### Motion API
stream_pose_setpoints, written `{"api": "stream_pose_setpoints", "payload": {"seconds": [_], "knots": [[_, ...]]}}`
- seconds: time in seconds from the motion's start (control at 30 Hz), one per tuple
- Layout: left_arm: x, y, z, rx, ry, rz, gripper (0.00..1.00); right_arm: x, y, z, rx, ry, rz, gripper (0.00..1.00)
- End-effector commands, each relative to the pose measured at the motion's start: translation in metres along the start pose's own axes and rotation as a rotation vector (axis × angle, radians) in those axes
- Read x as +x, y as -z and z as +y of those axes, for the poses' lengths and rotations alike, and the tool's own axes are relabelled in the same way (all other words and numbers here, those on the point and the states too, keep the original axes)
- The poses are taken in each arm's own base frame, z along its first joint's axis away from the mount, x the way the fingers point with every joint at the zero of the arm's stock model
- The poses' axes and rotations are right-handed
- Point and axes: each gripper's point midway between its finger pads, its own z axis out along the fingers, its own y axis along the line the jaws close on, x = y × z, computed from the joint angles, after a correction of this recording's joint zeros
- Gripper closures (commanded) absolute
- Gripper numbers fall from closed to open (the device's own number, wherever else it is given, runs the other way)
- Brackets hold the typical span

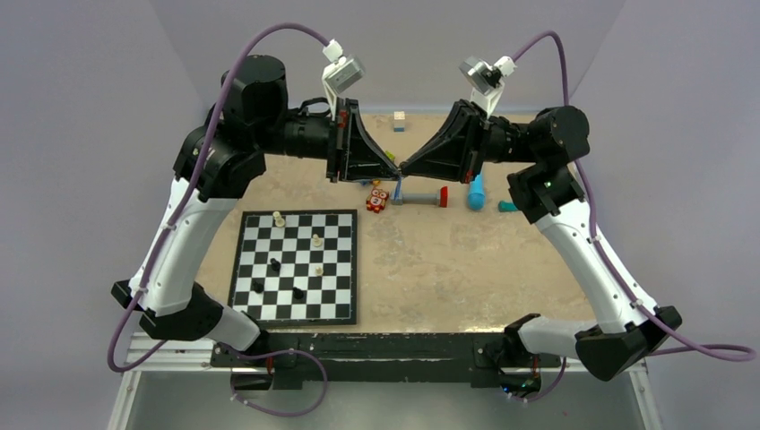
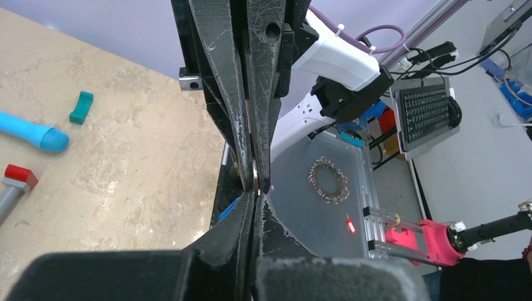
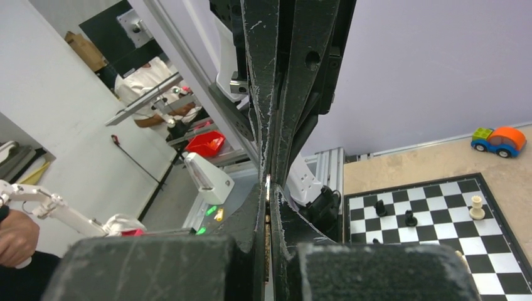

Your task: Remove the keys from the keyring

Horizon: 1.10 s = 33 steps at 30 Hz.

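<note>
Both grippers meet tip to tip in the air above the far middle of the table. My left gripper is shut, with only a thin glint of metal at its tips, seemingly one of the keys. My right gripper is shut too. A thin metal ring of the keyring shows between its fingers in the left wrist view. The keyring's blue tag hangs just below the tips, mostly hidden behind my left finger.
On the table below the grippers lie a red toy, a grey bar with a red end, a light-blue cylinder and a teal block. A chessboard with several pieces lies at the near left. A small cube stands at the back.
</note>
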Motion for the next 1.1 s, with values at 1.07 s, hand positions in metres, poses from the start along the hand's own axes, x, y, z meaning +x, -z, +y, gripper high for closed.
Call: {"api": "stream_pose_setpoints", "payload": {"seconds": [1.07], "knots": [[-0.124,-0.013,-0.008,-0.004,-0.052,-0.459,1.0,-0.099,-0.008,0.03,-0.086,0.093,-0.424,1.0]]}}
